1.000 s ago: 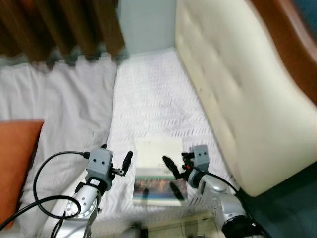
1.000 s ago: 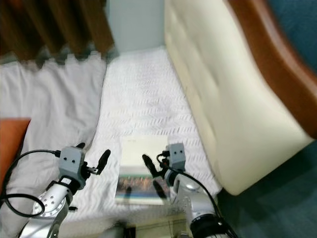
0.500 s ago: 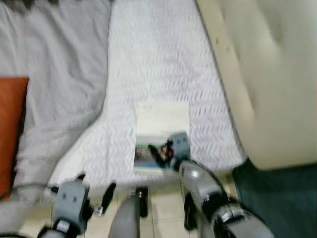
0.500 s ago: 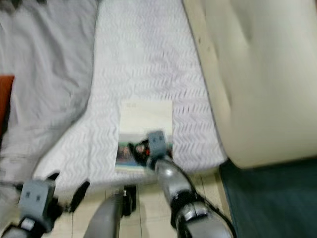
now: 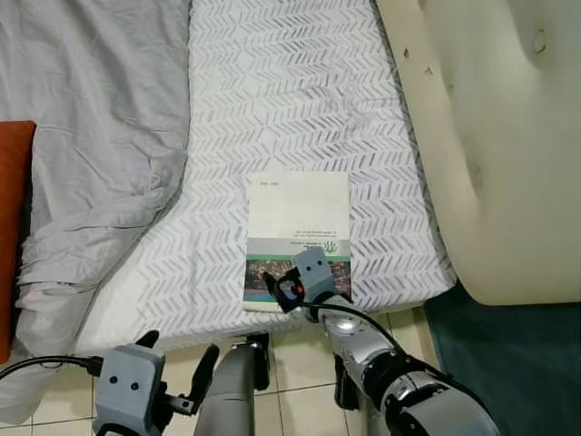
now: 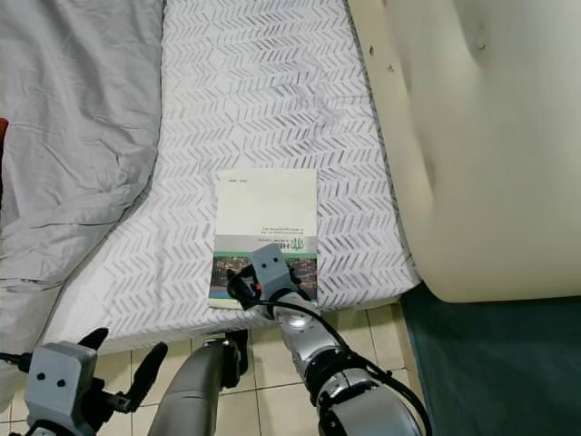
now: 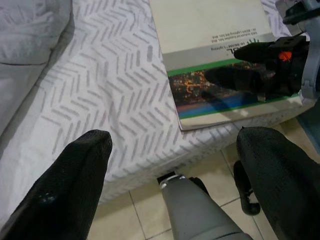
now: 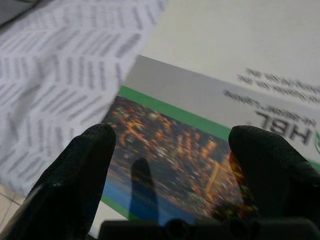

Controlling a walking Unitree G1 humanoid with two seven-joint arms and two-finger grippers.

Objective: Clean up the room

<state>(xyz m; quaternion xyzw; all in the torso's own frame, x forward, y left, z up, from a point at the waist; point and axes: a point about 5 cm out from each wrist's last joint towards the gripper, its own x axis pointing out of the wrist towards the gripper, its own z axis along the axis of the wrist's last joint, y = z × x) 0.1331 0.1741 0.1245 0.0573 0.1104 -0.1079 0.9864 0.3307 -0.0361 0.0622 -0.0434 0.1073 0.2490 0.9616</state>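
A thin book (image 5: 300, 213) with a cream cover, a green stripe and a night city photo lies flat on the white chevron bedsheet (image 5: 290, 100), near the mattress's front edge. My right gripper (image 5: 275, 292) hovers open over the book's near photo end; in the right wrist view its fingers (image 8: 75, 170) straddle the photo part of the book (image 8: 210, 100). My left gripper (image 5: 177, 352) is open and holds nothing, low at the left over the tiled floor, in front of the mattress edge. In the left wrist view the book (image 7: 215, 30) and the right gripper (image 7: 270, 55) lie ahead of it.
A crumpled grey duvet (image 5: 91, 136) covers the bed's left side, with an orange pillow (image 5: 11, 227) at the far left. A cream padded headboard (image 5: 499, 136) rises on the right. Tiled floor (image 5: 300, 404) and a dark teal surface (image 5: 526, 363) lie below.
The view has tilted down and closer to the bed's edge. My left gripper has drawn back from beside the book to in front of the mattress edge. The right gripper stays over the book's near end.
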